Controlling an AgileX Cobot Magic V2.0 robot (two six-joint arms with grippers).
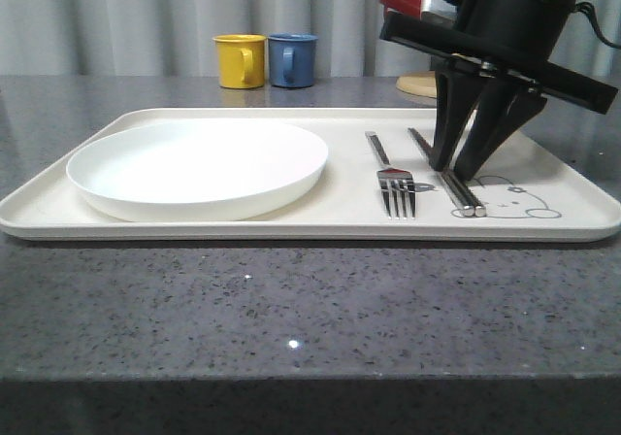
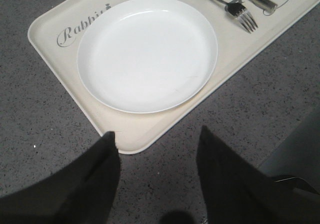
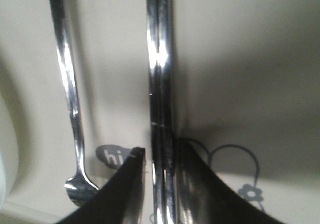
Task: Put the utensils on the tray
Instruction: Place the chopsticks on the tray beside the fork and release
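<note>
The pair of chopsticks (image 1: 448, 176) lies flat on the right part of the cream tray (image 1: 543, 226), side by side and touching, running from the far side toward the near rim, with the near ends over the bunny drawing (image 1: 512, 198). The right gripper (image 1: 455, 168) stands directly over them, its two black fingers reaching down on either side of the pair; in the right wrist view the fingers (image 3: 197, 184) sit close against the chopsticks (image 3: 161, 104), the jaws only slightly spread, and whether they press the metal cannot be told. Just left of the chopsticks, and apart from them, the fork (image 1: 391, 181) lies parallel, tines toward the near edge. Further left, a round white plate (image 1: 199, 166) rests on the tray. The left gripper (image 2: 157, 156) hovers with its fingers spread wide above the tray's near left corner and the grey speckled countertop (image 1: 291, 309). Beyond the tray stand a yellow mug (image 1: 240, 60) and a blue mug (image 1: 292, 59).
</note>
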